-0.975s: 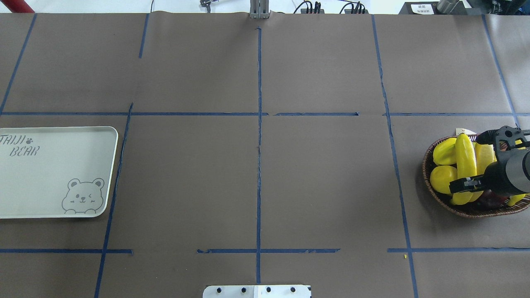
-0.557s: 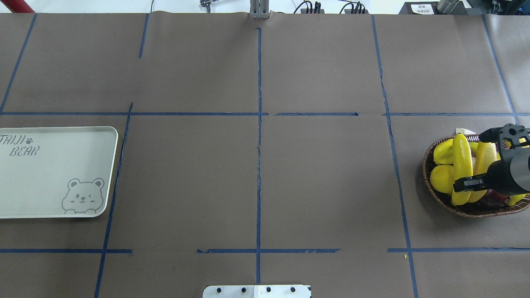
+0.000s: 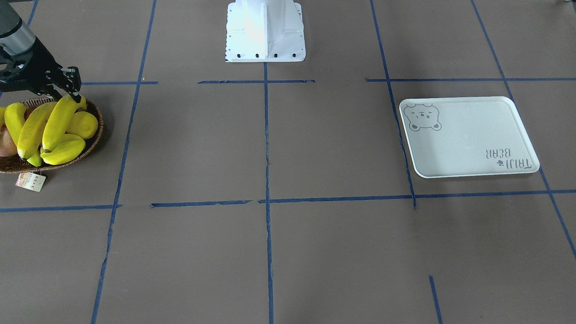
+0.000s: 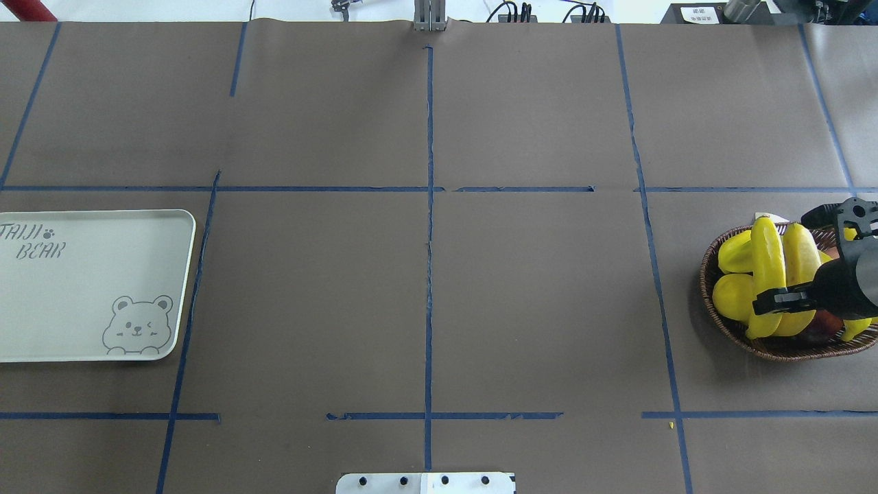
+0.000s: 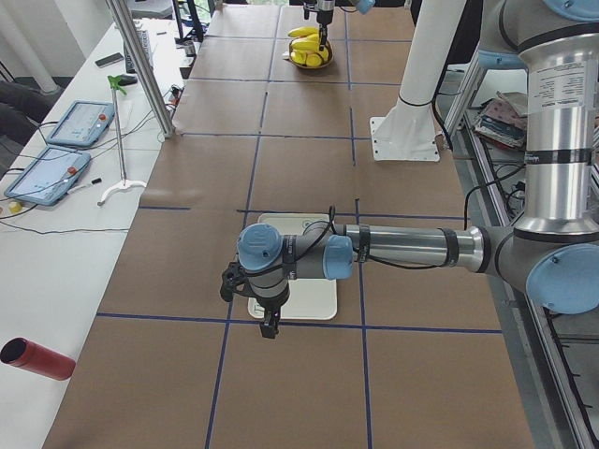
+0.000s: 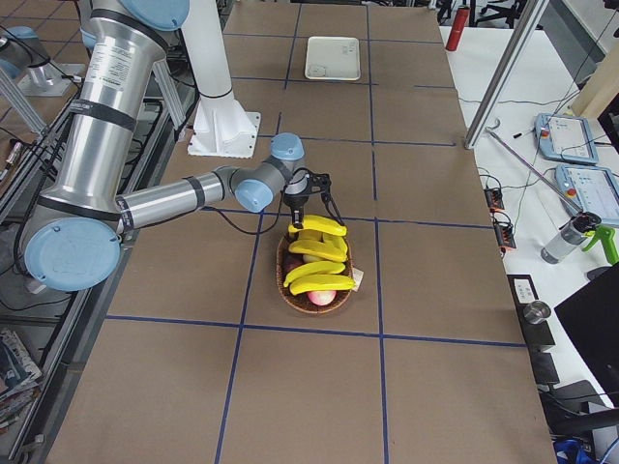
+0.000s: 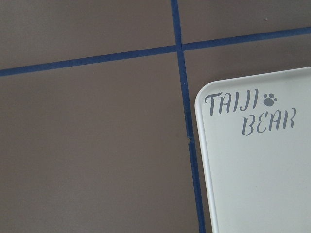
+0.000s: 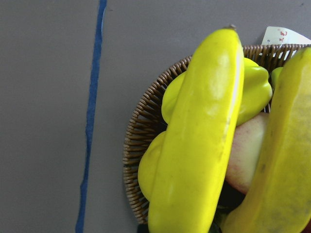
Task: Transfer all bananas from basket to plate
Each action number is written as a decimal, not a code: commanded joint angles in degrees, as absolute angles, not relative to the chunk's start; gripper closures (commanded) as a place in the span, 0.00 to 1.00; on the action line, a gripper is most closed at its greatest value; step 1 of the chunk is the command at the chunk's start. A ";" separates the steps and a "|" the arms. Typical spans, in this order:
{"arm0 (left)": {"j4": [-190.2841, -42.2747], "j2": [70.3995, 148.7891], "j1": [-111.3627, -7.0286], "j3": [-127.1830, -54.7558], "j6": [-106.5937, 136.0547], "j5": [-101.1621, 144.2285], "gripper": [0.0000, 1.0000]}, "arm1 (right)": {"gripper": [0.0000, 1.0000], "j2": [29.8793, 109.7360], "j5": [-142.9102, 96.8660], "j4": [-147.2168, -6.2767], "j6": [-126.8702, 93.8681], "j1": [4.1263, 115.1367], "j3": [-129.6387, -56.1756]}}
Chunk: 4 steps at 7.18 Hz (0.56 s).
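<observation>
Several bananas lie in the wicker basket [image 4: 713, 322] at the table's right end, the top banana [image 4: 765, 264] beside a second one [image 4: 799, 264]. My right gripper [image 4: 780, 264] is closed on the top banana. That banana [image 8: 199, 145] fills the right wrist view. The plate [image 4: 82, 288] sits at the far left with nothing on it. My left gripper [image 5: 269, 323] hangs over the plate's [image 5: 318, 304] near edge; I cannot tell if it is open or shut.
A ridged starfruit [image 4: 735, 250], a lemon [image 4: 730, 298] and a reddish fruit [image 3: 4, 144] share the basket. A paper tag [image 3: 30, 181] hangs from its rim. Blue tape lines cross the brown table. The robot's white base [image 3: 265, 31] stands at mid-table.
My right gripper has risen a little over the basket. The top banana has turned slightly straighter, and more of the second banana shows.
</observation>
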State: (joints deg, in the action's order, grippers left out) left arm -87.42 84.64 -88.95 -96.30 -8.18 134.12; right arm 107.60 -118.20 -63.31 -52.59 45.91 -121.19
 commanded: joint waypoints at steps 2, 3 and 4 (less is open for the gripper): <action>-87.45 84.64 -88.95 -96.42 -8.26 134.21 0.00 | 1.00 107.14 -128.11 -63.11 -52.38 53.68 -123.04; -87.45 84.73 -88.95 -96.59 -8.26 134.12 0.00 | 1.00 104.96 -133.36 -63.19 -52.38 56.57 -123.31; -87.45 84.73 -88.95 -96.94 -8.26 134.12 0.00 | 1.00 102.51 -136.81 -63.11 -52.38 57.91 -123.22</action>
State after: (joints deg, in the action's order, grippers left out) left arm -87.45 84.69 -88.94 -96.62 -8.26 134.14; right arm 105.11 -131.90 -63.16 -52.39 55.50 -123.08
